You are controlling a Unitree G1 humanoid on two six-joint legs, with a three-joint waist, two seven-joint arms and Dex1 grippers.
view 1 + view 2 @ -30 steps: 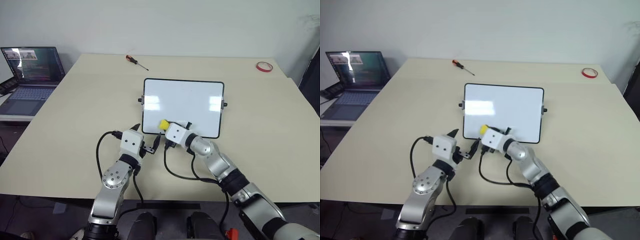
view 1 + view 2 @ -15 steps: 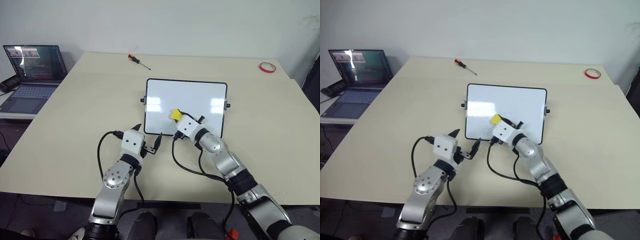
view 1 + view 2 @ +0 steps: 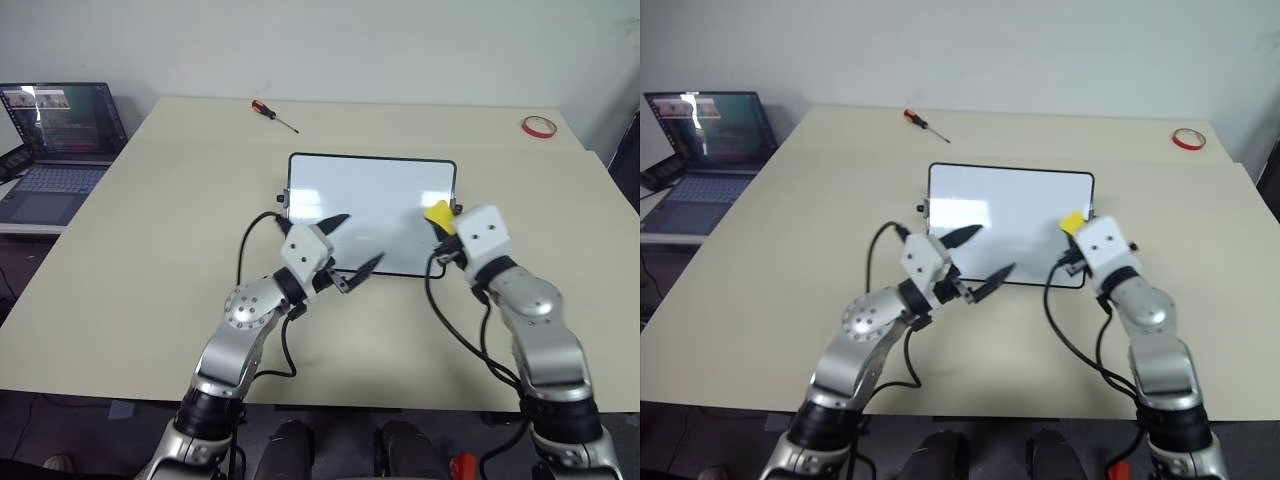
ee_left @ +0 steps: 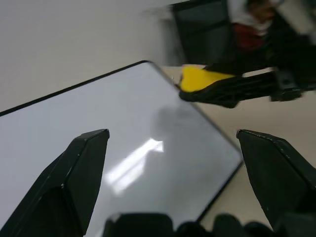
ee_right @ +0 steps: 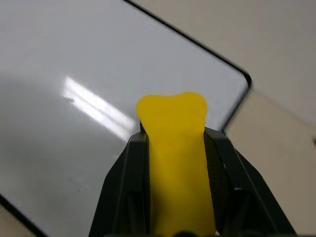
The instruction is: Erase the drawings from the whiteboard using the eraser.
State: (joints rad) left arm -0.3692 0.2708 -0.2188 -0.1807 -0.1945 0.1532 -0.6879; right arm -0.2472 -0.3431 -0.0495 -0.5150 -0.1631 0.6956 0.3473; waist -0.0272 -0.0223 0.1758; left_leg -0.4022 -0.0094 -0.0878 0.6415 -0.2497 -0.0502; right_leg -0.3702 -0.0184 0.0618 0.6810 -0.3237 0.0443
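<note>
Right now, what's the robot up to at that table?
It has lifted the eraser off a whiteboard on the table and is carrying it to the right. The right gripper is shut on a yellow eraser over the board's right edge. The left gripper hangs open above the near left part. I can make out no marks on the white surface.

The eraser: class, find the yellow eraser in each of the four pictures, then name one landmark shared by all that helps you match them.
Left eye view: eraser at the whiteboard's right edge, in the right gripper.
Right eye view: right edge of the board.
Left wrist view: upper middle, beyond the board's corner.
Right wrist view: centre, between the black fingers.
Shared landmark: the whiteboard's black frame.
</note>
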